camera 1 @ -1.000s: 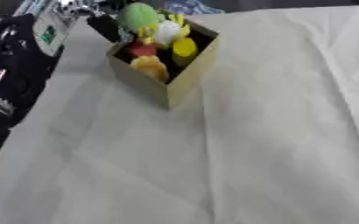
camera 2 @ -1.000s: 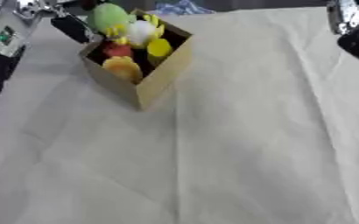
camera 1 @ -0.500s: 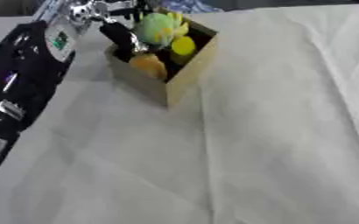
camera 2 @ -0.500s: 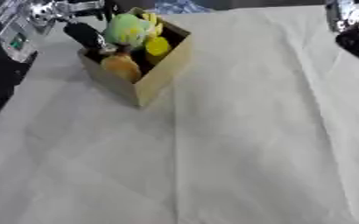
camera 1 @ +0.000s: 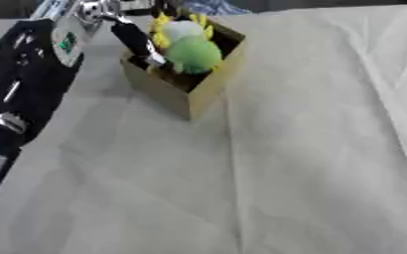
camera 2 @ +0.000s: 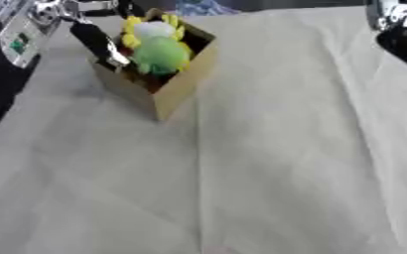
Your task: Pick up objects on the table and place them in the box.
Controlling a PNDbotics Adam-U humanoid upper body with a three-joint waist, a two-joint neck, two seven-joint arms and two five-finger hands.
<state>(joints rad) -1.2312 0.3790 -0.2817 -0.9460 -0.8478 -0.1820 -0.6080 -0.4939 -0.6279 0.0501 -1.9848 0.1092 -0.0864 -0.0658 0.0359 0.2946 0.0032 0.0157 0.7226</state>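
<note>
**Blurred box, cropped arms**

Both views are soft with blur. The left hand (camera 1: 137,39) reaches into the cardboard box (camera 1: 185,94), and its fingertips are lost behind the green round object (camera 1: 194,54), so whether they grip it cannot be told. Items beneath the green one are hidden by it. The right arm (camera 2: 402,27) is cut by the frame's upper right corner; its hand is partly in sight.

Your box (camera 1: 185,89) sits far left on the table (camera 1: 311,149), your left hand (camera 1: 137,39) over its left rim, toys (camera 1: 189,52) inside
</note>
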